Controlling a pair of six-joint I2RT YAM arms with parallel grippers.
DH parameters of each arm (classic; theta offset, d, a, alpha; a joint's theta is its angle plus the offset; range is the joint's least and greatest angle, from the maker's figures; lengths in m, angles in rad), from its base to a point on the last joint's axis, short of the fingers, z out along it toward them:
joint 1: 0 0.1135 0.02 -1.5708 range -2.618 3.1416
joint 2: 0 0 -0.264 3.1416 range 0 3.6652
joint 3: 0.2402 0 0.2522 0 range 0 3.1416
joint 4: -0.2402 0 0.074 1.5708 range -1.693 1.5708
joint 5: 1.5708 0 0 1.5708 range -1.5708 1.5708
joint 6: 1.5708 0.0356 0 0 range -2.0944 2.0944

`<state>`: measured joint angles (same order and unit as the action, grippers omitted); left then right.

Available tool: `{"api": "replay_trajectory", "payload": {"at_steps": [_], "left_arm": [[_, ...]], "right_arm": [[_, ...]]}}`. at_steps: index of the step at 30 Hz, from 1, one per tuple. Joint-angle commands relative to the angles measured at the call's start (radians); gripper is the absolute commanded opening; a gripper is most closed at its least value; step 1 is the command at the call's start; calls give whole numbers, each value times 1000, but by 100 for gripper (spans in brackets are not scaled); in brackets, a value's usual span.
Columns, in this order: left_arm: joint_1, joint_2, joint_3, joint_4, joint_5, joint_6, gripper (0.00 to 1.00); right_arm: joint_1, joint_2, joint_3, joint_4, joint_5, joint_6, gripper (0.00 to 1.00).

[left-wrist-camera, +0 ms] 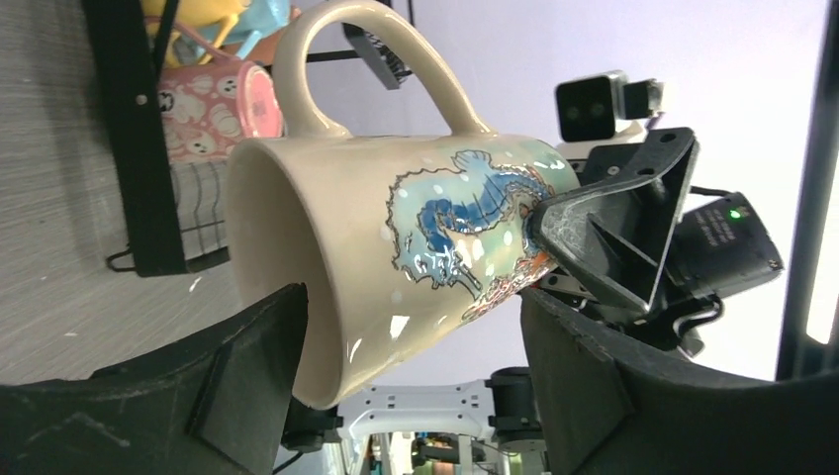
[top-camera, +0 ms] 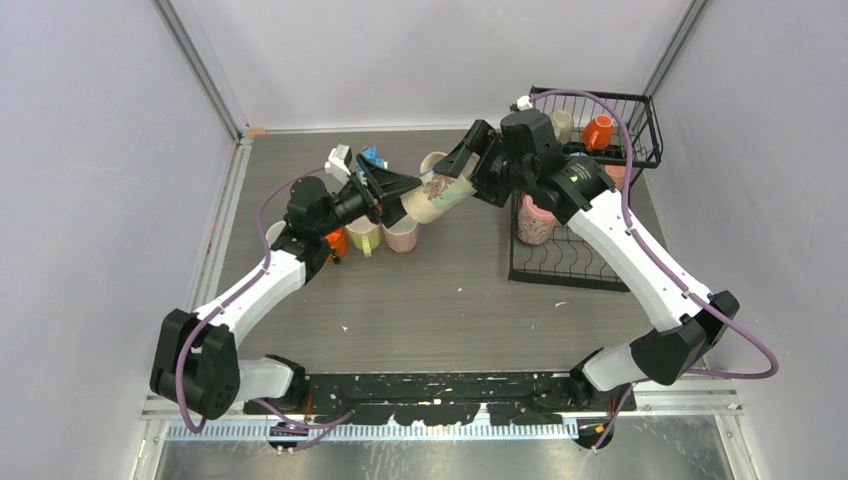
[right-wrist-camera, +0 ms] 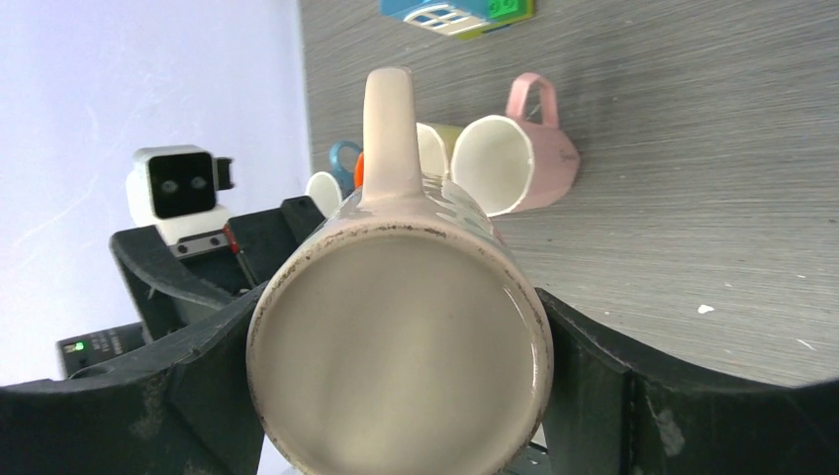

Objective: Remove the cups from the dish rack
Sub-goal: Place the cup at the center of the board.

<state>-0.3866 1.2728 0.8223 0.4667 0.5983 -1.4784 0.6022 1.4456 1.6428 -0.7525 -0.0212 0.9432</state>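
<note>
Hanging in mid-air over the far middle of the table, left of the dish rack, a cream mug lies on its side between both arms. The right gripper clamps its base end. The left gripper has its fingers flanking the rim end; whether they press it I cannot tell. A pink cup and a yellow cup stand on the table at left. An orange cup sits in the rack's upper shelf.

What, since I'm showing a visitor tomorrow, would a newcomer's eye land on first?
The cream ceramic mug with a blue dragon-like print, held sideways in mid-air at centre frame: the right gripper clamps its base while the left gripper straddles its rim. Next, the black wire dish rack at the far right, an orange ceramic mug in its upper basket.
</note>
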Motion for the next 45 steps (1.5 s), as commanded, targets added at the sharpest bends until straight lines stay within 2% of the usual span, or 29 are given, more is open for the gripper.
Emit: {"api": "replay_trajectory", "payload": {"at_steps": [1, 7, 10, 18, 23, 24, 28, 29, 30, 32, 36, 38, 45], "left_arm": [[16, -25, -41, 225, 29, -139, 75], [23, -41, -77, 340, 29, -240, 53], [25, -41, -83, 382, 25, -271, 46], [25, -33, -74, 442, 24, -317, 37], [25, -21, -57, 458, 24, -327, 29], [25, -18, -51, 458, 26, -327, 26], [24, -8, -36, 450, 37, -318, 1], [25, -10, -33, 441, 38, -311, 0], [25, -11, -30, 432, 39, -302, 0], [25, -16, -24, 415, 38, -283, 0], [24, -32, -1, 372, 33, -238, 0], [25, -36, 11, 356, 31, -223, 0], [25, -38, 31, 352, 4, -211, 0]], "right_arm": [[-10, -26, 6, 247, -125, 69, 26], [-47, -26, -70, 390, -268, 161, 27], [-52, -27, -107, 433, -298, 188, 27], [-72, -47, -203, 554, -359, 251, 26], [-73, -53, -237, 586, -371, 266, 26], [-73, -54, -241, 588, -371, 267, 26], [-73, -57, -254, 588, -370, 264, 27], [-72, -58, -258, 587, -368, 262, 28], [-71, -59, -260, 587, -366, 261, 30], [-72, -60, -264, 579, -359, 255, 41], [-73, -70, -281, 579, -348, 245, 83], [-71, -74, -286, 576, -342, 240, 97], [-76, -78, -293, 570, -335, 232, 100]]}}
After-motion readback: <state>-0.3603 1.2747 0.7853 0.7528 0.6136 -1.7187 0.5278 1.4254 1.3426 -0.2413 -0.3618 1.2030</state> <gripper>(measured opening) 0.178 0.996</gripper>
